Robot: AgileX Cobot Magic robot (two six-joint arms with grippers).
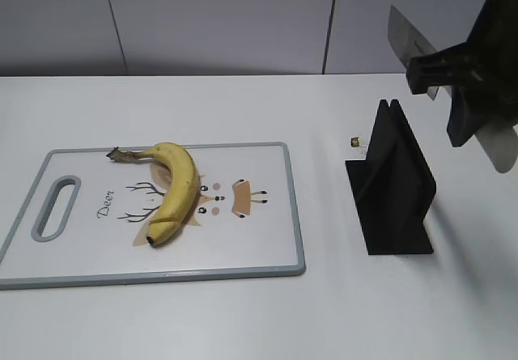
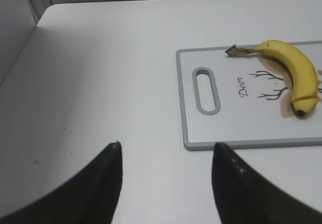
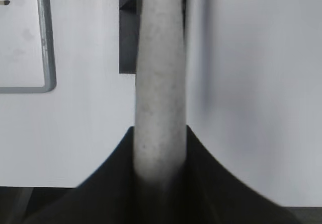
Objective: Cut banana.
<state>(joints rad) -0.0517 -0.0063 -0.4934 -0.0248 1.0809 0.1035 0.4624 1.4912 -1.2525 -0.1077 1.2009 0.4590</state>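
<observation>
Our right tool (image 1: 453, 77) is clenched on the knife (image 3: 160, 98) above the black stand (image 1: 392, 184); the left tool (image 2: 166, 173) hangs released over the tabletop (image 2: 100, 83). The banana (image 1: 174, 190) lies unheld on the cutting board (image 1: 267, 247) — we judge it could roll under the blade, or the handle could twist in our grip.

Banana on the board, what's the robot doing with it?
Nothing has touched the banana yet. It lies whole and unpeeled on the cutting board. The right gripper is shut on a knife, holding it up in the air above the black knife stand. The left gripper is open and empty, hovering over the table beside the board.
</observation>
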